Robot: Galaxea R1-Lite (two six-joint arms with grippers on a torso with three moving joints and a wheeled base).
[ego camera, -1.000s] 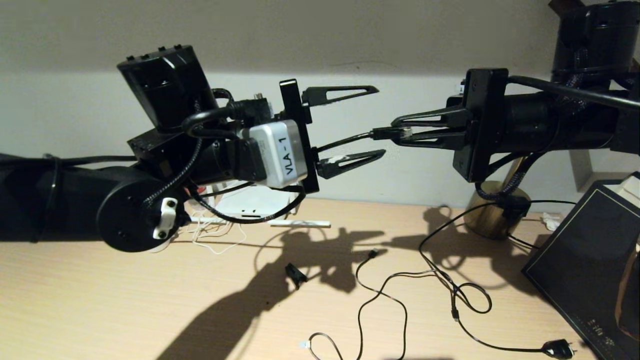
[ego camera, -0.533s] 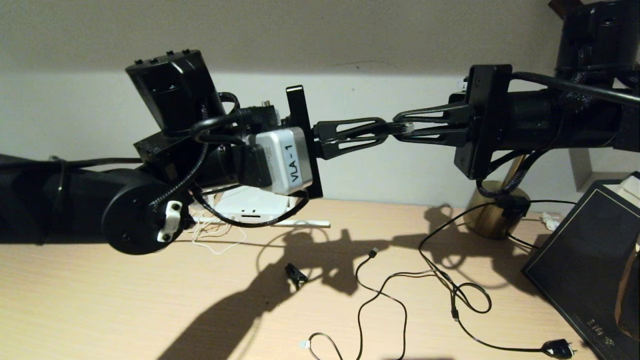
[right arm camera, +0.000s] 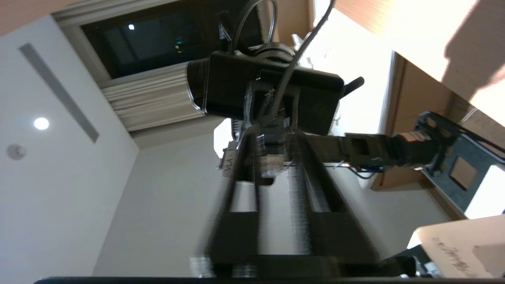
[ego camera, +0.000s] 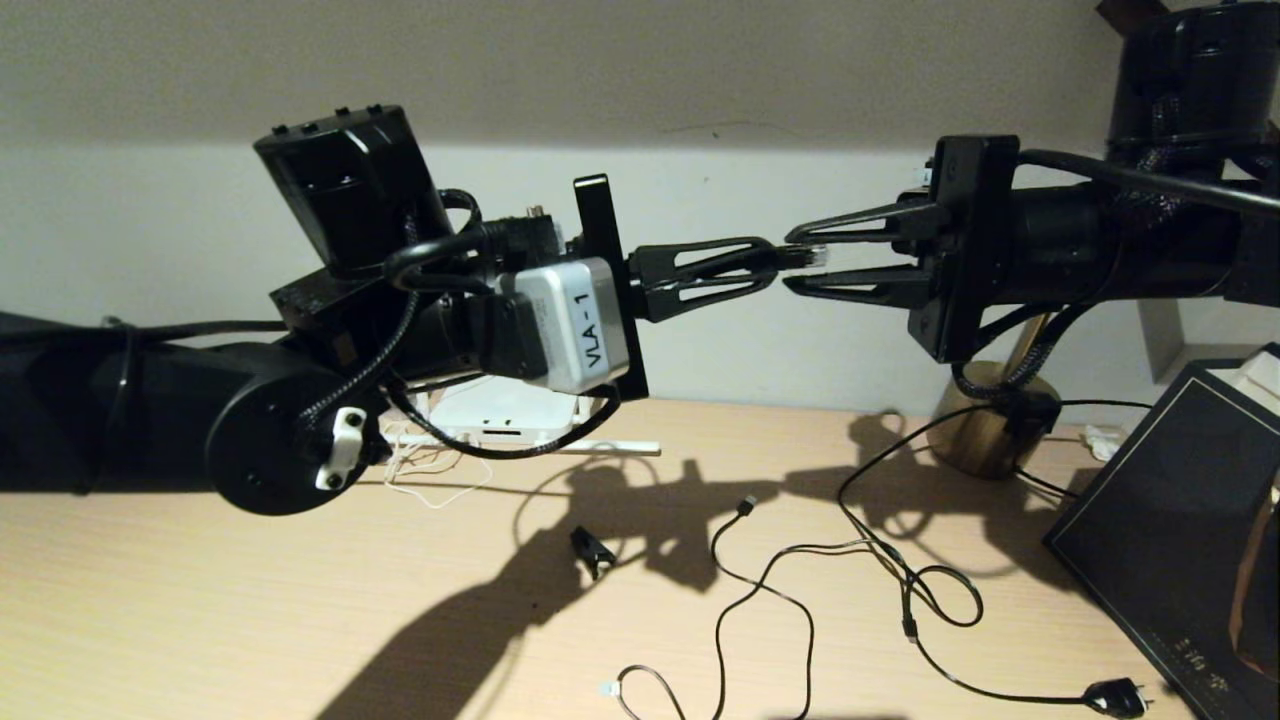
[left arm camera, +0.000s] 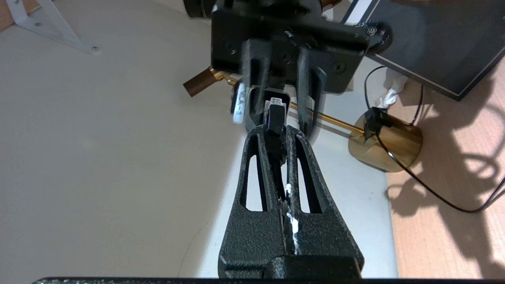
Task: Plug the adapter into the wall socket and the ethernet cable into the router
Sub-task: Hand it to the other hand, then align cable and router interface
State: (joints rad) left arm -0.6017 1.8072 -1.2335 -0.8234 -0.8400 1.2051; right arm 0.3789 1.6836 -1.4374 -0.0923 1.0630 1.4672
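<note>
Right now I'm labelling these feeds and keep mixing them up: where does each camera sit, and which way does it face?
Head view: high on the robot, facing forward and down at the desk; both arms meet mid-air.
Left wrist view: behind the left gripper, facing the right gripper and brass lamp base.
Right wrist view: behind the right gripper, facing the left arm, ceiling and window.
Shared: the ethernet cable connector between both grippers.
</note>
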